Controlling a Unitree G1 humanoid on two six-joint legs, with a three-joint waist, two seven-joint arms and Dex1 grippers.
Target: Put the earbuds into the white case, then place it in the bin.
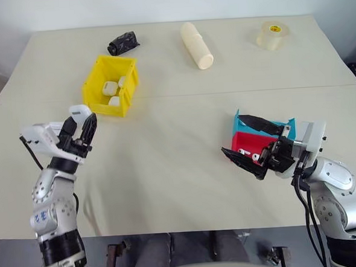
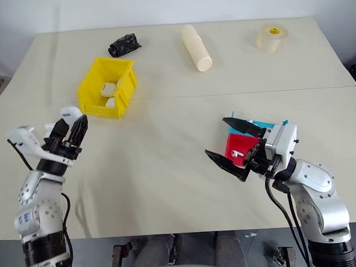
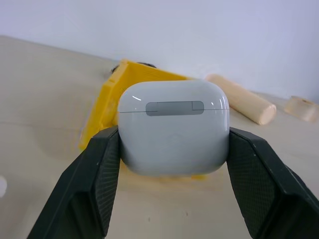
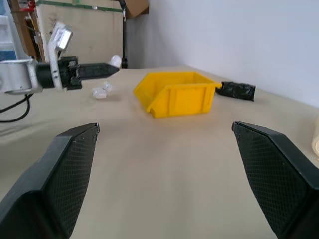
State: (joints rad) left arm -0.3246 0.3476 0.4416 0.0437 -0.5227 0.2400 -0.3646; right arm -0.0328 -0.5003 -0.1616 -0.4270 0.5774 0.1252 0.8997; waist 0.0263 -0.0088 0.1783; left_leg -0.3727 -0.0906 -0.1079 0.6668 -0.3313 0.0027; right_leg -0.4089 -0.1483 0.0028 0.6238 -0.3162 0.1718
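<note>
Left hand (image 1: 84,128) clamps the white case (image 3: 174,127) between both fingers, lid shut, hinge strip facing the wrist camera. The hand and case sit above the bench (image 1: 168,170), just short of the bin's lowered front lip, not over the bin. The bin (image 1: 96,84), yellow, stands on the bench's left half; three more white cases (image 1: 109,88) lie inside it. Beyond the bin sits a black crumpled item (image 1: 123,43); to the bin's right, a cream cylinder (image 1: 196,45), and further right a tape roll (image 1: 272,35). Right hand (image 1: 251,142) is spread wide and holds nothing; it hangs well right of the bin, just in front of a red tray (image 1: 251,144) stacked against a blue tray (image 1: 241,125). An earbud (image 2: 234,155) lies on the red tray, between that hand's fingers in the head views. A small clear-white bit (image 4: 99,91) lies on the bench near the left hand, too small to tell what.
</note>
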